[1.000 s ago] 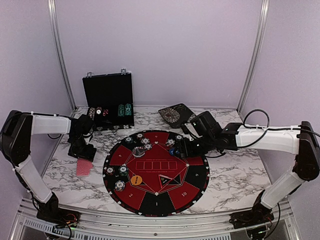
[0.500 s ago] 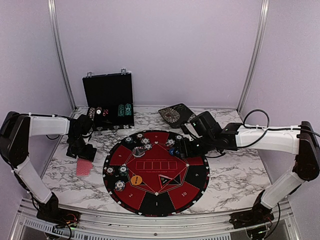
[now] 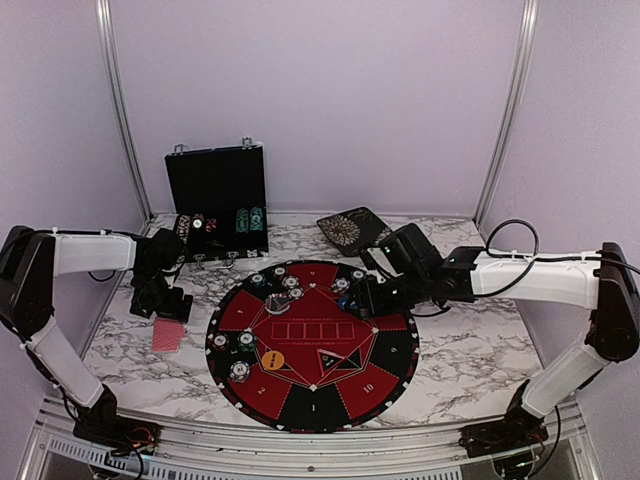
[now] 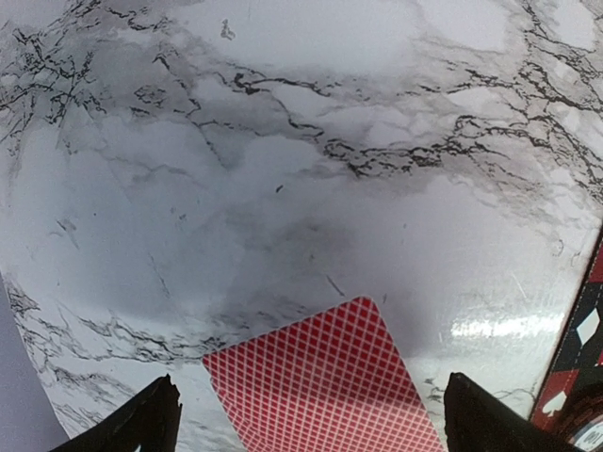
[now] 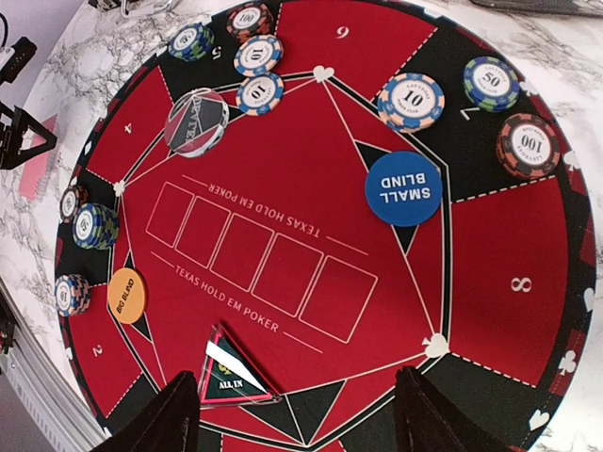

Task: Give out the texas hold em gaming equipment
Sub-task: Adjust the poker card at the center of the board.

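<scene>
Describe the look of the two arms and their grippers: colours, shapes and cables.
The left arm and the right arm have white tubular links joined by black housings. The left gripper and the right gripper are black, each with two tapered fingers. A black cable loops above the right arm.
</scene>
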Controlling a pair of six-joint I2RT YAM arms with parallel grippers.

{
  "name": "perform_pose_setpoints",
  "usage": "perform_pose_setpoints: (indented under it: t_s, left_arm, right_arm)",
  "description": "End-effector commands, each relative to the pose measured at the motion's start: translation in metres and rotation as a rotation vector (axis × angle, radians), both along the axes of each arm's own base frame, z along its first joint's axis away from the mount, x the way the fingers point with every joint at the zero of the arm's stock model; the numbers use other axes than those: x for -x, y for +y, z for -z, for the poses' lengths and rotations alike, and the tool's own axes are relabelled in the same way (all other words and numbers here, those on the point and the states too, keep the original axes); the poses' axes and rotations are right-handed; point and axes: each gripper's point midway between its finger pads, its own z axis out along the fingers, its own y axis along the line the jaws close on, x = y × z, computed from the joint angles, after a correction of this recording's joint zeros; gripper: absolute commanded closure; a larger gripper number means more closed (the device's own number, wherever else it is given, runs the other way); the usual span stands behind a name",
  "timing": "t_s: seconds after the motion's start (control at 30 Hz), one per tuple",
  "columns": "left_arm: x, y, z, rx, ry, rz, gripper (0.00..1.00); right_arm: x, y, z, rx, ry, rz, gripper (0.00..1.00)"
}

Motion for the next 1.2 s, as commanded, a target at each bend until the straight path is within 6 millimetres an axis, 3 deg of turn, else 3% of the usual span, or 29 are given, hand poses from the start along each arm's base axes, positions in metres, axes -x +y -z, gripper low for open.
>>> perform_pose_setpoints:
  t_s: [0.0,0.57,0.87,1.17]
  left_arm:
    - [0.011,-0.001,-0.001,0.018,0.025,-0.041,0.01]
    - [0.026,0.007,0.023,0.002,0.102,-0.130,0.01]
    - [0.029,0.006,0.026,0.023,0.113,-0.147,0.01]
    - [0.036,0.000,0.028,0.062,0.136,-0.167,0.17]
  right_arm:
    - [0.004,0.004,0.002,0.001,0.006,-0.015,0.32]
    - [0.007,0.005,0.008,0.013,0.014,-0.039,0.32]
    - [0.008,0.004,0.010,0.020,0.017,-0.046,0.32]
    - [0.009,0.002,0.011,0.024,0.019,-0.044,0.32]
